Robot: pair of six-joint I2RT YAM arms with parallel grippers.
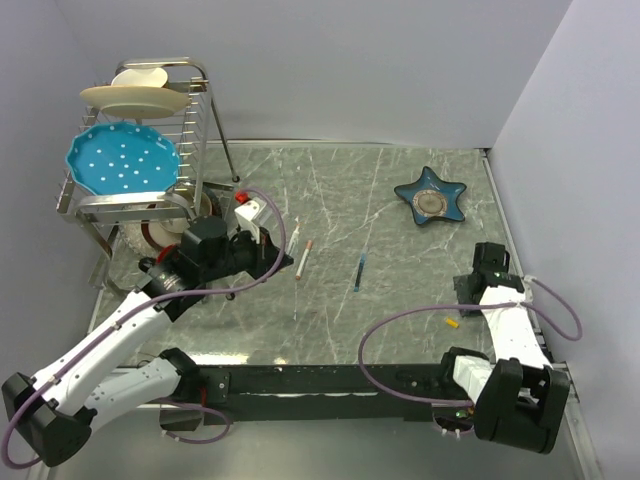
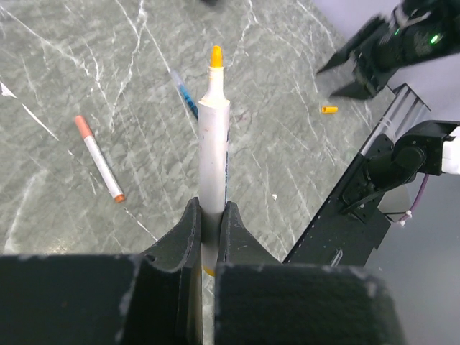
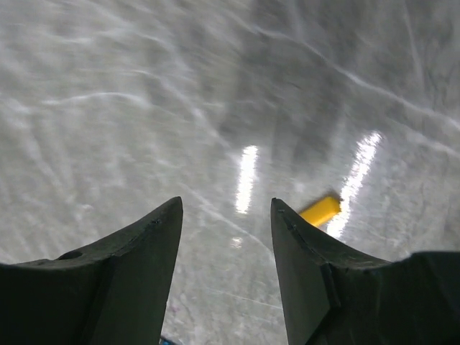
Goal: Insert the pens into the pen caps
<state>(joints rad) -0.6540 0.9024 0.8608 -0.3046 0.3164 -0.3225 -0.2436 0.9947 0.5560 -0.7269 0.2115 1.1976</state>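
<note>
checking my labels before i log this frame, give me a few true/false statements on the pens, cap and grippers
1. The left gripper holds a yellow-tipped pen. True.
2. The right gripper is shut on the cap. False: it is open, and the cap lies on the table.
3. The blue pen lies on the table. True.
4. The red pen lies across the blue pen. False: they lie apart.

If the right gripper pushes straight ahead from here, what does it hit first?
Probably the bare table between the open fingers of the right gripper. The yellow cap lies off that line, beside one finger; blur leaves depth uncertain.
</note>
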